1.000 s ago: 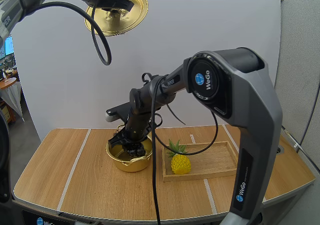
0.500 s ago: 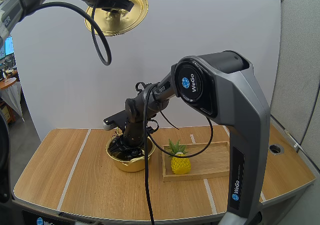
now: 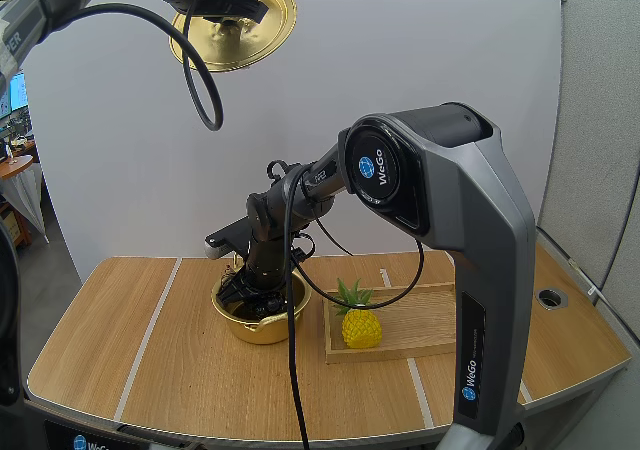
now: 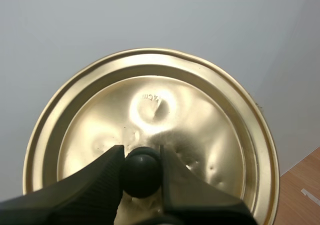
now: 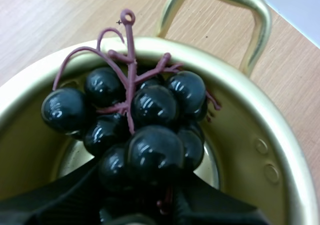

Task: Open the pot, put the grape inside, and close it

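L gripper (image 4: 141, 159): clamped on black knob (image 4: 141, 180) of gold lid (image 4: 200, 125), pinching it from both sides. Lid held high and tilted, well above back-left corner of tabletop (image 3: 150, 370), clear of everything below.

R gripper (image 5: 140, 179): down inside gold pot (image 3: 262, 328), narrowly parted, lower berries of grape bunch (image 5: 150, 130) gripped between. Stem loop pointing toward handle (image 5: 220, 15). Bunch inside rim, low in pot; resting on bottom or not, can't tell.

Pot: on tabletop toward back edge, approx midway along it. Wooden tray (image 3: 440, 330) just beside it, toward right edge, w/ toy pineapple (image 3: 360, 328) at pot-side end.

Step in hand, prob.: releasing grapes into pot. Judged approx two-thirds thru task: lid off, fruit in, closing left to do.

To do it well:
- Lower to bottom before opening, so no drop or bounce.
- Open just enough to free berries; avoid snagging stem.
- Lift straight up, clear of rim + handle; no sideways drag, else risk of shoving pot toward tray.
- Check for berries or stem over rim, bad for seating lid.
- Bring lid down level and centred, only w/ R arm out of the way.
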{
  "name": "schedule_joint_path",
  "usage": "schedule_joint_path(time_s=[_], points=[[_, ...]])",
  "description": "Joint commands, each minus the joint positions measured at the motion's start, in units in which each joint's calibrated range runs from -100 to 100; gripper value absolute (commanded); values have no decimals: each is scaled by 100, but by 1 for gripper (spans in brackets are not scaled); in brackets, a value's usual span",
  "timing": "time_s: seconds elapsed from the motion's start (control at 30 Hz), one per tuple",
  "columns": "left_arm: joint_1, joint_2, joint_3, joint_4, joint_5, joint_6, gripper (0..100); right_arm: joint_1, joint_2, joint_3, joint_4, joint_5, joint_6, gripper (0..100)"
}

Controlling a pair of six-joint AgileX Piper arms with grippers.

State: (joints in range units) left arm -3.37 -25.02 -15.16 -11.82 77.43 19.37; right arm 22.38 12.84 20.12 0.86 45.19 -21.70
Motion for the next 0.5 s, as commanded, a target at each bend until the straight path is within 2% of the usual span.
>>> schedule_joint_path(time_s=[0.0, 0.33, 0.37, 0.4, 0.43, 0.47], points=[[-21, -42, -32, 14, -211, -40, 0, -15, -41, -122, -86, -612, 41, 0], [-21, -42, -32, 14, -211, -40, 0, -15, -38, -122, -54, -612, 11, 0], [-21, -42, -32, 14, -211, -40, 0, -15, -38, -122, -54, -612, 11, 4], [-21, -42, -32, 14, -211, -40, 0, -15, -38, -122, -54, -612, 11, 12], [-21, -42, -32, 14, -211, -40, 0, -15, -38, -122, -86, -612, 3, 26], [-21, -42, -32, 14, -211, -40, 0, -15, -38, -122, -86, -612, -9, 48]])
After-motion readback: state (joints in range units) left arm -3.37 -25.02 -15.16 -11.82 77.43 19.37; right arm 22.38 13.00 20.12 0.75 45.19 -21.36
